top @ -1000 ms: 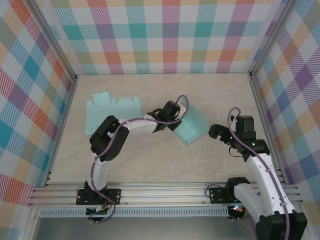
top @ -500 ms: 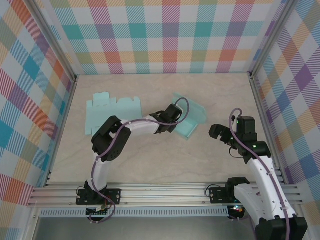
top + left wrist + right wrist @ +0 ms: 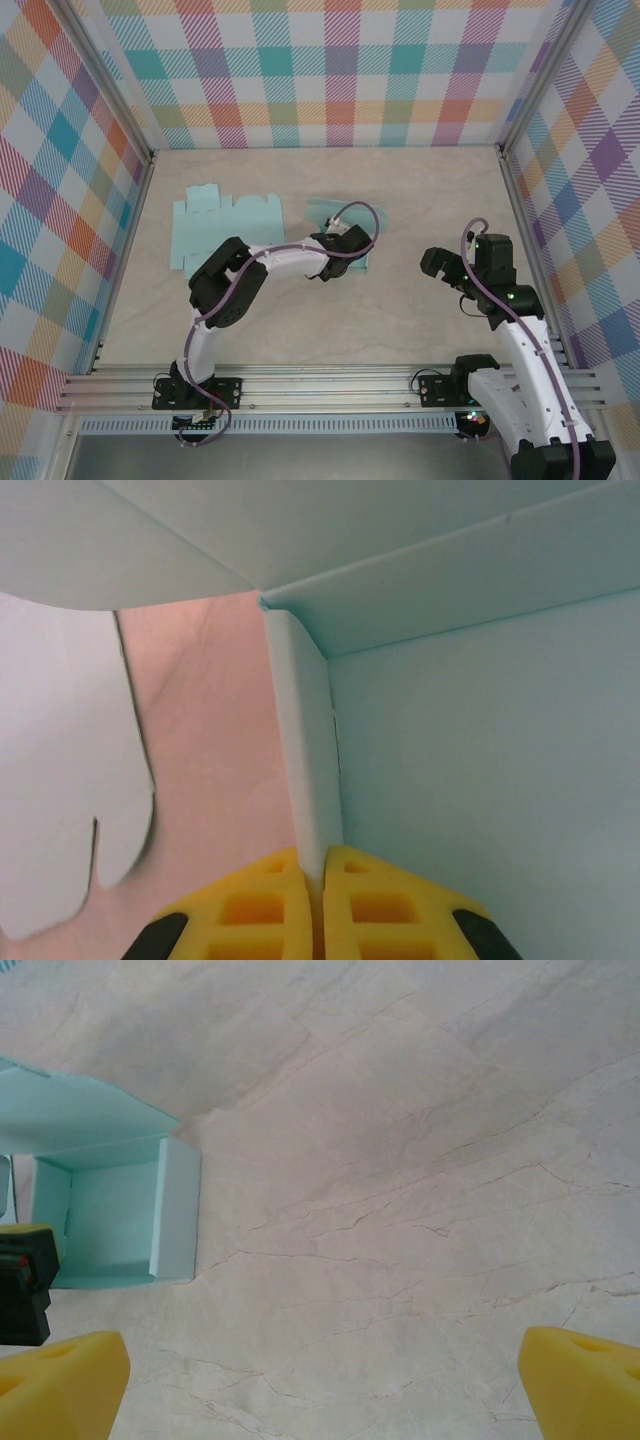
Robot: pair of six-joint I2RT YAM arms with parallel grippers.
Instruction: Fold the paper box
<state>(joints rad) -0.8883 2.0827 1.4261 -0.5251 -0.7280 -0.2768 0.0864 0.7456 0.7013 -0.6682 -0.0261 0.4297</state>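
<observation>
Well, your left gripper pinches a thin wall edge of the paper box, which sits mid-desk, slightly toward the back edge. Your right gripper hangs spread wide nearer the right edge, bare desk between it and the box.

The paper box is pale mint just above the yellow left fingers. Beyond the yellow right fingers, the table is beige with veined marbling. The walls are pastel plaid, and the flat sheet is mint too.
</observation>
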